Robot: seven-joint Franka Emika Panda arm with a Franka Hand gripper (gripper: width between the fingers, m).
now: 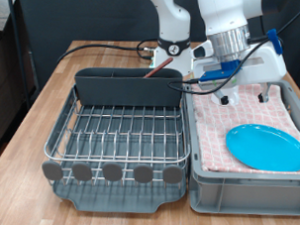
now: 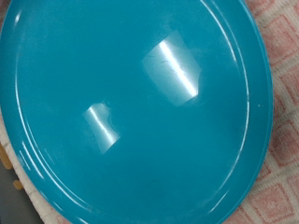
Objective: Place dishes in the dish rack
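The round bright-blue plate (image 1: 266,146) lies flat on the pink checked cloth in the grey bin (image 1: 247,183), at the exterior view's right. It fills the wrist view (image 2: 131,112). My gripper (image 1: 242,95) hangs above the bin's far part, above and behind the plate, with its fingers spread and nothing between them. The fingers do not show in the wrist view. The dish rack (image 1: 116,134), a chrome wire grid on a dark tray, stands at the left with no dish on its grid. A thin reddish-brown spoon (image 1: 197,82) shows by the right end of the caddy (image 1: 124,89). The white cup is partly hidden by my gripper.
The rack and the bin stand side by side on a wooden table (image 1: 31,112). The robot's white base (image 1: 172,37) and black cables (image 1: 108,49) are behind the caddy. The pink checked cloth (image 1: 215,130) covers the bin's floor around the plate.
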